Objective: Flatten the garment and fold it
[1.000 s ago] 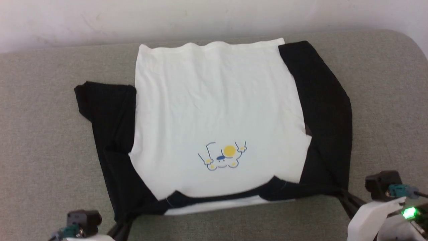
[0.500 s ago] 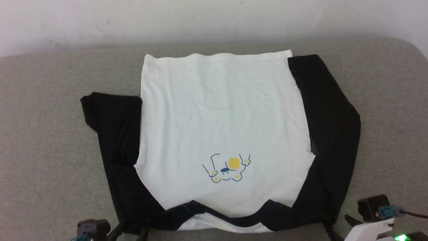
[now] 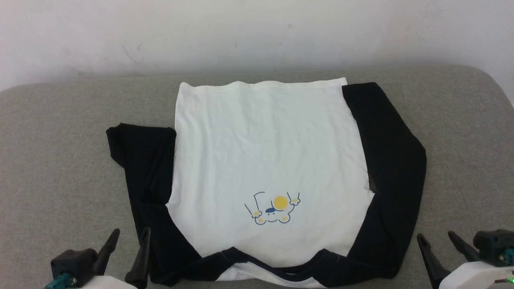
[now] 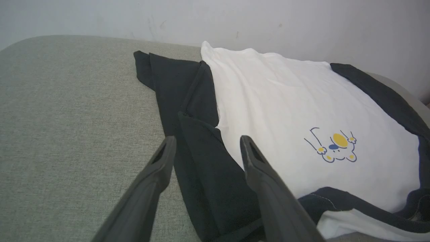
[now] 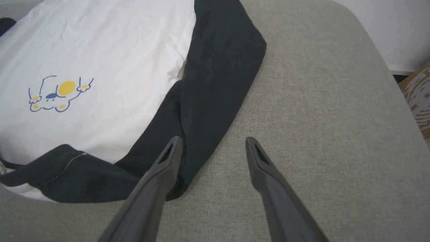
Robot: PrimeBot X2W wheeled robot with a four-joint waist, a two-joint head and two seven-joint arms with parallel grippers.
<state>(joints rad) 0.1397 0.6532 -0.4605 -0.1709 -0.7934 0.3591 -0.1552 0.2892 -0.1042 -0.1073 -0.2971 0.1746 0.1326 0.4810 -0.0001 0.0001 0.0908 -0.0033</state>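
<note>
The garment (image 3: 265,160) lies spread on the grey cushion, collar toward me, its white body flat with the small yellow and blue print (image 3: 273,208) near the collar. Both black sleeves are folded along the sides. My left gripper (image 3: 128,233) stands open at the garment's near left shoulder, holding nothing. In the left wrist view the left gripper (image 4: 205,141) hovers over the black left sleeve (image 4: 198,141). My right gripper (image 3: 435,237) is open just right of the near right shoulder. In the right wrist view the right gripper (image 5: 211,141) straddles the edge of the right sleeve (image 5: 215,77).
The grey cushion (image 3: 60,168) runs wide on both sides of the garment, with rounded corners at the back. A pale wall (image 3: 257,32) rises right behind it. Past the cushion's right edge sits a brown patterned thing (image 5: 418,97) on the floor.
Both grippers have let go of the garment's near shoulder corners and opened, drawing back slightly. The head camera has tilted, so the whole picture sits lower in the view.
</note>
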